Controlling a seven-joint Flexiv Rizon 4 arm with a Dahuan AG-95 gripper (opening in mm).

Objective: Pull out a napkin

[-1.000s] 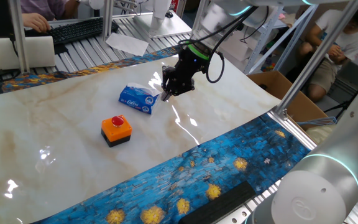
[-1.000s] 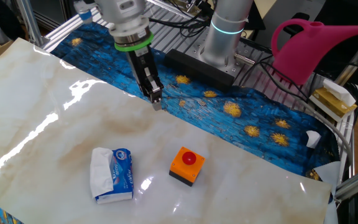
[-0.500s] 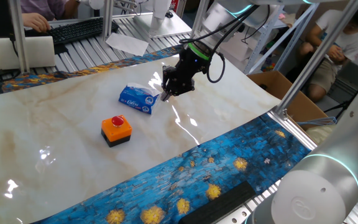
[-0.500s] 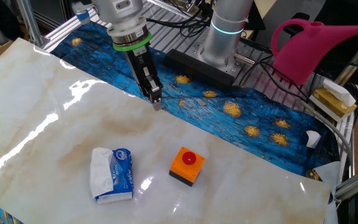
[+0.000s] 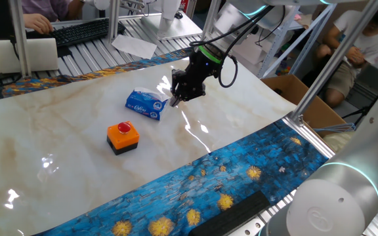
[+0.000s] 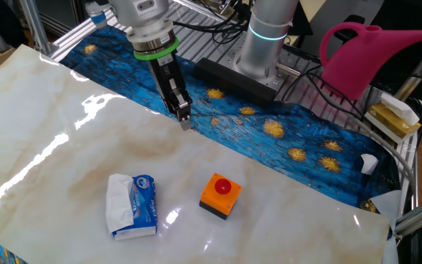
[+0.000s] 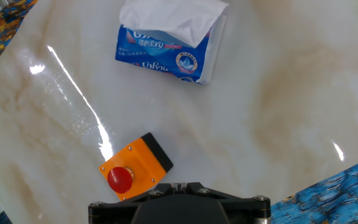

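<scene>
Nothing moved: hand (image 6: 184,121) stays pressed together above glossy marble, crumpled napkin (image 7: 174,20) untouched.

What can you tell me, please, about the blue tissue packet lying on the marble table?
The blue tissue packet is a soft, glossy plastic pack with white lettering and a round emblem. It lies flat on the marble table, apart from the orange button box. Its top is open, and a crumpled white napkin sticks out of it. Nothing else touches it; the gripper hangs away from it, shut and empty.
</scene>
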